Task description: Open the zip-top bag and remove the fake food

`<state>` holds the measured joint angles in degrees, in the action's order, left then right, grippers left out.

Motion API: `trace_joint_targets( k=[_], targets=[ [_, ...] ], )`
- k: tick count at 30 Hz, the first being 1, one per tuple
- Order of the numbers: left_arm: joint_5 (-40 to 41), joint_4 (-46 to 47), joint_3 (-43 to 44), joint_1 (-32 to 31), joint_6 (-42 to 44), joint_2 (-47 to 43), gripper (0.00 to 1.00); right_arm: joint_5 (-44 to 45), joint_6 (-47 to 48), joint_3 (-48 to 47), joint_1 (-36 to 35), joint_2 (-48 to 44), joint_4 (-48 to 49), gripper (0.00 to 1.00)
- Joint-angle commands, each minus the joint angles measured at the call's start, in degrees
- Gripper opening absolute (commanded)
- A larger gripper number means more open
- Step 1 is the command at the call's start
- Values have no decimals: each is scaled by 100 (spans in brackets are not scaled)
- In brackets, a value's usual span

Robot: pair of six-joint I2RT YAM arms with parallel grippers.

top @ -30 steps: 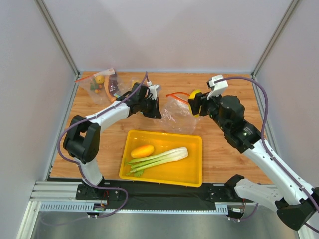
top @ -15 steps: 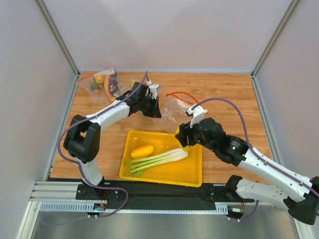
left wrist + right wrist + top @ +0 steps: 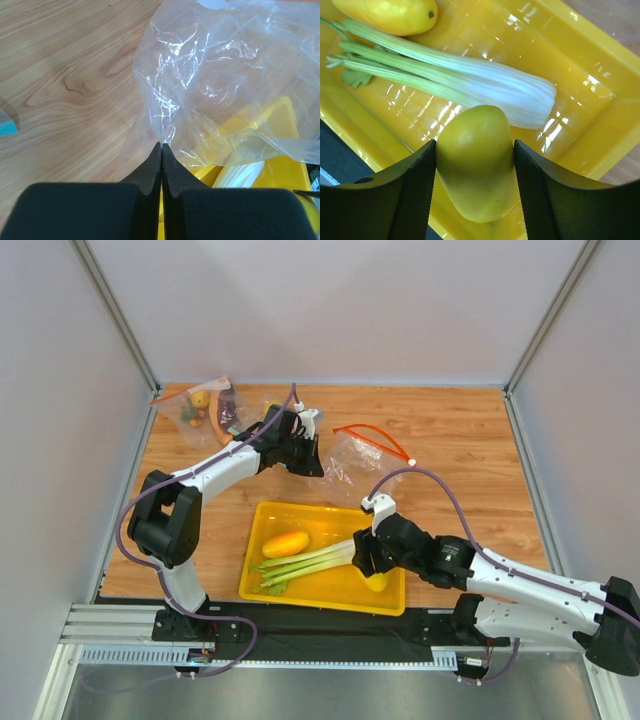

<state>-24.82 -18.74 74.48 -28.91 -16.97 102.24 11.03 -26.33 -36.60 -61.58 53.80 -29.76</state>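
The zip-top bag (image 3: 352,462) lies crumpled behind the tray, its red-orange strip (image 3: 375,433) curling out to the right. My left gripper (image 3: 308,458) is shut, pinching the bag's left edge (image 3: 165,131); the bag (image 3: 225,70) looks empty. My right gripper (image 3: 370,562) is shut on the yellow fruit (image 3: 476,160), holding it low inside the yellow tray (image 3: 392,525) at its front right. The fruit peeks out under the gripper (image 3: 378,581). The celery stalk (image 3: 312,558) (image 3: 470,82) and the orange fruit (image 3: 286,543) (image 3: 390,15) lie in the tray.
A smaller clear bag (image 3: 205,410) with small food pieces and a purple eggplant lies at the back left corner. The tray's rim (image 3: 600,55) runs close past my right gripper. Enclosure walls stand on three sides.
My right arm has carried the yellow fruit from beside the bag forward and down into the tray. My left gripper has stayed shut on the bag.
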Motion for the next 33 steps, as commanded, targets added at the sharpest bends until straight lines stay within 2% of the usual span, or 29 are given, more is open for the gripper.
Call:
trace_joint_targets(
  k=[1, 3, 6, 7, 9, 10, 11, 12, 22, 24, 27, 28, 30, 31, 32, 33],
  targets=[
    [21, -7, 216, 8, 115, -2, 0, 84, -312, 188, -56, 51, -83, 31],
    [12, -7, 216, 8, 115, 7, 0, 66, -347, 232, -56, 95, -135, 35],
    [21, -7, 216, 8, 115, 7, 0, 57, -321, 250, -47, 139, -136, 48],
    [21, -7, 216, 8, 115, -2, 0, 84, -294, 206, -56, 148, -153, 61],
    [30, -15, 208, 8, 115, 7, 0, 128, -277, 153, -56, 192, -188, 73],
    [30, -24, 216, 8, 115, 16, 0, 189, -233, 84, -56, 227, -206, 91],
    [30, -24, 216, 8, 115, 16, 0, 215, -206, 48, -56, 227, -206, 91],
    [30, -33, 225, -1, 115, 16, 0, 259, -189, -5, -56, 236, -267, 99],
    [144, -200, 339, -1, 124, 86, 2, 1173, 496, -971, 67, -63, -672, 100],
    [144, -235, 374, 8, 124, 86, 7, 1200, 672, -1086, 355, -106, -436, 100],
    [205, -288, 392, 8, 124, 86, 23, 1121, 892, -1104, 769, -168, 153, 100],
    [223, -305, 383, 8, 124, 77, 33, 1034, 936, -1112, 901, -159, 285, 100],
    [284, -332, 392, 8, 124, 42, 46, 841, 989, -1139, 1358, -116, 602, 100],
    [354, -375, 409, 8, 133, 25, 55, 613, 998, -1191, 1507, -98, 690, 100],
    [398, -411, 436, 8, 141, 7, 75, 533, 1024, -1218, 1657, -89, 752, 100],
    [442, -446, 453, 8, 176, -2, 89, 480, 1094, -1261, 1902, -72, 839, 100]
  ],
)
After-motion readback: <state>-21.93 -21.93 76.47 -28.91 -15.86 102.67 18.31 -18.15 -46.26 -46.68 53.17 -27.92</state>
